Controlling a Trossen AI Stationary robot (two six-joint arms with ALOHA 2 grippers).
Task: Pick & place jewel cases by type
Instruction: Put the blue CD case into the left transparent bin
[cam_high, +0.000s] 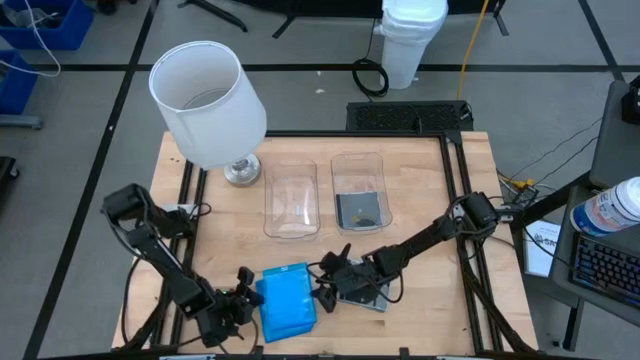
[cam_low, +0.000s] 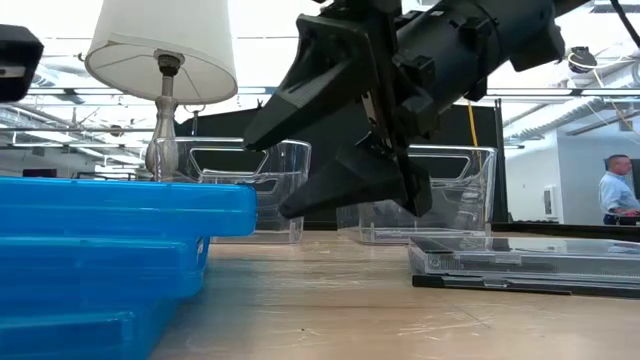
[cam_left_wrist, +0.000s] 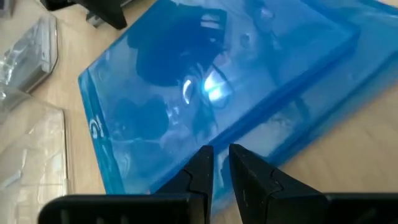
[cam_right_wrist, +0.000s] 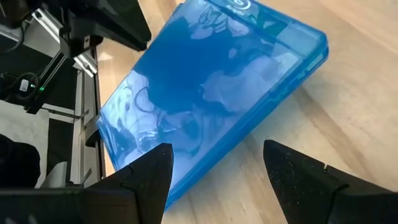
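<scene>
Showing disc logo, blue jewel cases; rest unreadable.

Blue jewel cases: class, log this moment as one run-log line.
blue jewel cases: stacked, front edge | right end effector: open beside stack | left end effector: narrow gap, opposite side

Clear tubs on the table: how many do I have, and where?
2. The left tub stands beside the lamp base and looks empty. The right tub sits right next to it, holding a dark jewel case. None appears hidden.
</scene>
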